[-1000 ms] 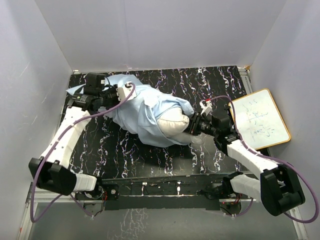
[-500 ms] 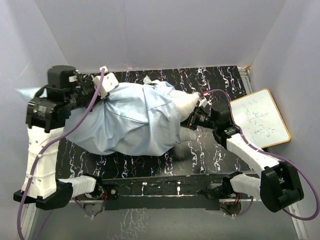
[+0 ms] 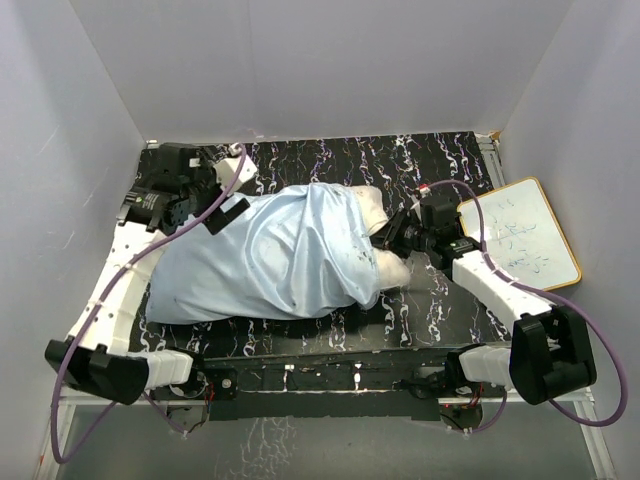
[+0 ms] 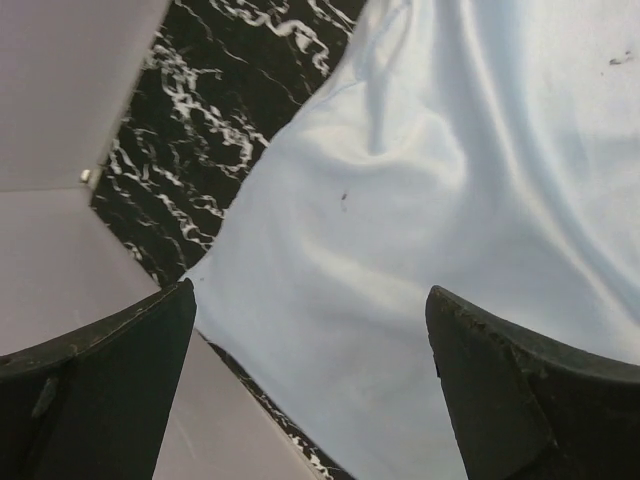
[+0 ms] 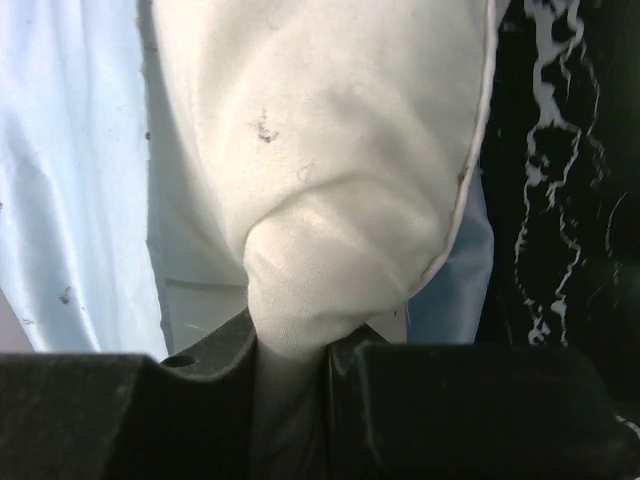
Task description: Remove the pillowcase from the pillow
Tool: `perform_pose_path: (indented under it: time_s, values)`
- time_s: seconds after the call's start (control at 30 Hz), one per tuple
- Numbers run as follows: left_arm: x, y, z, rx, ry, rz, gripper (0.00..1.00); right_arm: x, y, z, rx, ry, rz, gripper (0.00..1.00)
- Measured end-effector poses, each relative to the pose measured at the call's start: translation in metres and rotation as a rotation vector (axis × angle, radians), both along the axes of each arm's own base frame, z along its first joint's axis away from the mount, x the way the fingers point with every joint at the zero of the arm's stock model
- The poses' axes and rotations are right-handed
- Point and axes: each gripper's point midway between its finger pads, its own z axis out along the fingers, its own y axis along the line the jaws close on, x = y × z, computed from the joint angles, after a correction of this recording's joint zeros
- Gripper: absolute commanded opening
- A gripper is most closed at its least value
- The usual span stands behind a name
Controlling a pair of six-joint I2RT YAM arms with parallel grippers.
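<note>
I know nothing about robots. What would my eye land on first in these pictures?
The big pale light-blue fabric pillowcase sprawls across the middle of the black white-veined table, a plump off-white fabric pillow poking from its right end. There the right end effector pinches the middle of the pillow's end, while the left end effector hangs open over the case's left end. A small wood-framed whiteboard sits at the right edge.
</note>
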Motion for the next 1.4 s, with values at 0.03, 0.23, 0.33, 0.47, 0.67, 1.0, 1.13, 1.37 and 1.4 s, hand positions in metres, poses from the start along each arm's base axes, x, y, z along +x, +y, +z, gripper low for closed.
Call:
perform_pose_path:
  time_s: [0.03,0.23,0.33,0.47,0.67,1.0,1.13,1.37,1.4]
  values:
    - [0.001,0.001,0.012,-0.006,-0.035,0.005,0.97,0.004,-0.002,0.005,-0.027,-0.029,0.004,0.08]
    - [-0.015,0.034,0.031,-0.021,-0.115,0.069,0.97,0.026,-0.018,0.023,-0.174,-0.162,0.008,0.08]
    - [-0.031,0.074,-0.005,-0.011,-0.030,0.156,0.97,0.030,-0.033,0.019,-0.232,-0.164,-0.013,0.08]
    - [-0.065,0.124,-0.078,-0.030,0.200,0.275,0.97,0.037,-0.062,0.010,-0.293,-0.139,-0.087,0.08]
    - [-0.119,0.124,-0.128,-0.125,0.433,0.245,0.97,0.042,-0.081,0.003,-0.350,-0.118,-0.151,0.08]
    - [-0.147,0.079,-0.144,-0.276,0.520,0.020,0.97,0.041,-0.091,-0.002,-0.385,-0.097,-0.202,0.08]
    - [-0.162,0.070,-0.166,-0.297,0.556,-0.012,0.90,0.029,-0.094,-0.008,-0.368,-0.089,-0.233,0.08]
    - [-0.151,0.084,-0.197,-0.243,0.518,0.042,0.56,0.018,-0.095,-0.025,-0.337,-0.044,-0.287,0.08]
    - [-0.148,0.087,-0.199,-0.235,0.510,0.054,0.46,0.018,-0.094,-0.025,-0.333,-0.042,-0.291,0.08]
